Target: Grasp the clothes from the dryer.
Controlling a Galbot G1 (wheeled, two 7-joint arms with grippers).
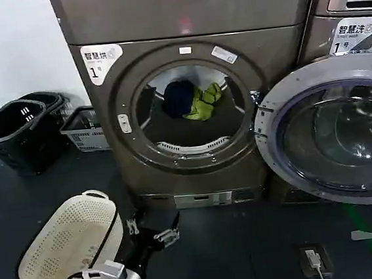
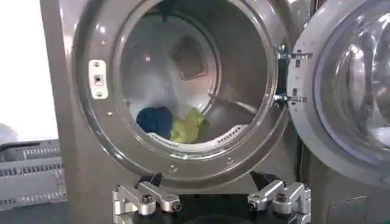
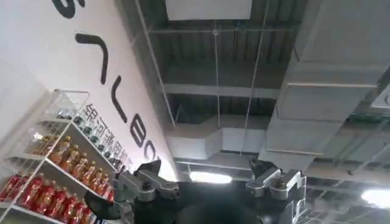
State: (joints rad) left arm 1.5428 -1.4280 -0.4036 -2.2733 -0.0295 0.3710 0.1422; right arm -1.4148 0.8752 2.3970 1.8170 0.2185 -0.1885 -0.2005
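The dryer [image 1: 181, 21] is bronze-grey and its round porthole stands open, with the glass door [image 1: 330, 132] swung out to the right. The clothes lie on the drum floor: a navy garment [image 1: 179, 98] beside a lime-green one [image 1: 203, 103]. My left gripper [image 1: 150, 230] hangs low in front of the machine, below the porthole, open and holding nothing. In the left wrist view this gripper [image 2: 208, 180] faces the porthole rim, with the navy garment [image 2: 155, 120] and the lime garment [image 2: 186, 126] deep inside. My right gripper [image 3: 204, 169] is open and points up at the ceiling.
A white perforated laundry basket [image 1: 71, 246] sits on the floor at lower left. Black baskets [image 1: 14, 133] and a grey crate [image 1: 86, 129] stand by the wall. An LG machine [image 1: 351, 5] is on the right. A power strip [image 1: 314, 259] lies on the floor.
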